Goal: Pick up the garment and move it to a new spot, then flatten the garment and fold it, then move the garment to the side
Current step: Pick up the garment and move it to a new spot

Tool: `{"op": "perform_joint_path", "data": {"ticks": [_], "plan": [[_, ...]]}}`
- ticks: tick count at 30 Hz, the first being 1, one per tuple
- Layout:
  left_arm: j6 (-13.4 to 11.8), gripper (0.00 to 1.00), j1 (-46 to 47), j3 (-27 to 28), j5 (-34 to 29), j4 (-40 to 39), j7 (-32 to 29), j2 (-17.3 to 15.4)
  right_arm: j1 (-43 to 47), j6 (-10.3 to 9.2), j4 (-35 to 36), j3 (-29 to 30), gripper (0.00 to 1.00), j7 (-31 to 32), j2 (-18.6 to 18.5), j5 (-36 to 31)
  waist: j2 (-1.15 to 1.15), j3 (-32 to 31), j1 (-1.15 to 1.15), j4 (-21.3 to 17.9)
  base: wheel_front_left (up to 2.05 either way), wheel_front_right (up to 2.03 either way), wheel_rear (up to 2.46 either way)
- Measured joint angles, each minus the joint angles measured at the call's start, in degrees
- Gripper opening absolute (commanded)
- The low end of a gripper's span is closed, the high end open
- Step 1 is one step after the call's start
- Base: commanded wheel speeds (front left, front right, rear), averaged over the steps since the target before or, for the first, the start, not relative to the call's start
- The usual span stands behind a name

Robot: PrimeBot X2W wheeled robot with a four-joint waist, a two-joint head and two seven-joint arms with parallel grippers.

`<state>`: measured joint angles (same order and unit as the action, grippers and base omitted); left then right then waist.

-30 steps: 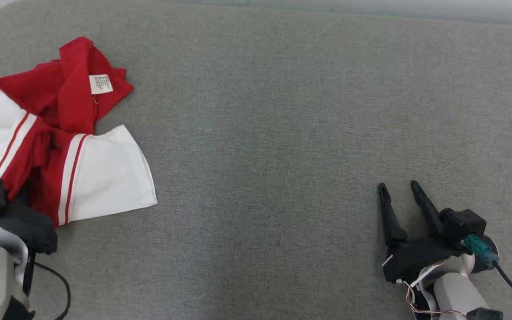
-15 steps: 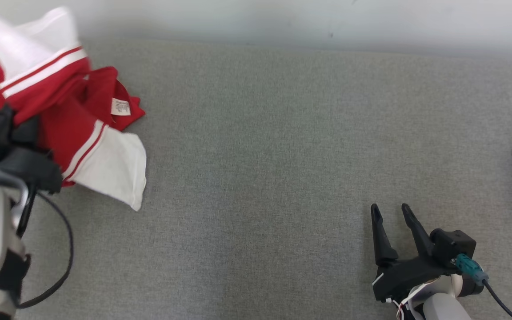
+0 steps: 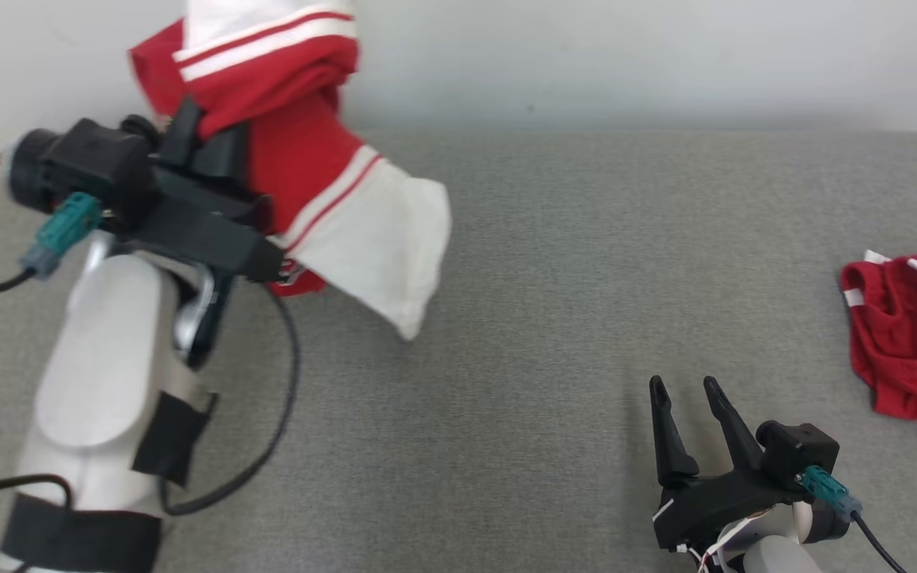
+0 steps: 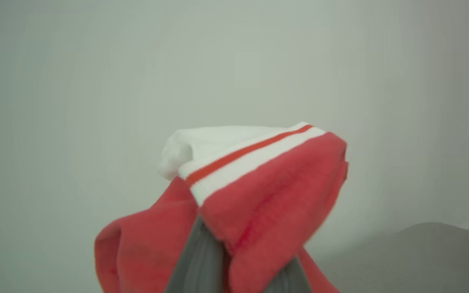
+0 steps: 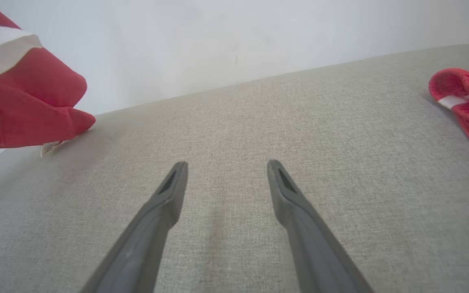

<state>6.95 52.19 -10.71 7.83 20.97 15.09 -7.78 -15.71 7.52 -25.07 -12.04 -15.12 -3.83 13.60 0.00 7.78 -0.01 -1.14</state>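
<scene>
While the left gripper (image 3: pixel 208 139) is up at the far left above the grey padded surface (image 3: pixel 554 263), its jaws are pinched tight on a bunch of the red-and-white garment (image 3: pixel 299 167). The garment hangs off the gripper, mostly clear of the surface. One white panel with red stripes droops down to the right. Another white striped part sits on top, against the pale wall (image 3: pixel 626 56). Right wrist view: the lowest red fold is close over the surface at far left, can't tell if it touches. Left wrist view: red cloth bunched between the two fingers, white striped cuff above. The pale left forearm (image 3: pixel 100 374) has a black cable (image 3: pixel 283 414) looping beside it. The right gripper (image 3: pixel 682 386) is near right, low over the surface, jaws spread wide with nothing between them, fingers pointing to the far side. A second red garment (image 3: pixel 904 342) lies crumpled at the right edge, well apart from both grippers.
</scene>
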Motion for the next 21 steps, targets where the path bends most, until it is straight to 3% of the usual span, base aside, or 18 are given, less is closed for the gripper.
{"op": "perform_joint_path", "data": {"ticks": [5, 15, 18, 19, 20, 21], "plan": [[0.0, 0.00, -2.5, -1.3, 4.6, -3.1, 0.0, 4.4, 0.0, 0.00, 0.0, -0.1, 1.00, 0.0, 0.2, 0.0, 0.00, 0.1, 0.00, -2.0, 0.00, 0.00, 0.00], [-4.3, 0.00, -15.7, -2.5, 11.6, -0.8, 0.0, 5.0, -1.6, 0.00, 0.3, -1.8, 1.00, 0.0, 0.2, 0.0, 0.00, 1.8, 0.01, -3.5, 0.00, 0.00, 0.00], [-5.6, 0.47, -18.6, -0.8, 10.8, 1.6, 0.0, 4.9, -1.6, 0.00, 0.4, -3.0, 1.00, 0.0, -0.1, 0.0, 0.00, 2.1, 0.01, -2.6, 0.00, 0.00, 0.00], [-6.0, 0.47, -19.4, -0.4, 10.5, 2.4, 0.0, 4.9, -1.7, 0.00, 0.5, -3.4, 1.00, 0.0, -0.3, 0.1, 0.00, 2.1, 0.00, -2.2, 0.00, 0.00, 0.00], [-6.2, 1.00, -20.3, 0.3, 10.2, 3.0, 0.0, 4.9, -2.0, 0.00, 0.6, -4.0, 1.00, 0.0, -0.4, 0.5, 0.00, 2.2, 0.01, -1.9, 0.00, 0.00, 0.00], [-6.4, 1.00, -21.1, 0.8, 10.3, 3.5, 0.0, 4.9, -2.4, 0.00, 0.7, -4.6, 1.00, 0.0, -0.5, 0.6, 0.00, 2.3, 0.01, -1.5, 0.00, 0.00, 0.00]]}}
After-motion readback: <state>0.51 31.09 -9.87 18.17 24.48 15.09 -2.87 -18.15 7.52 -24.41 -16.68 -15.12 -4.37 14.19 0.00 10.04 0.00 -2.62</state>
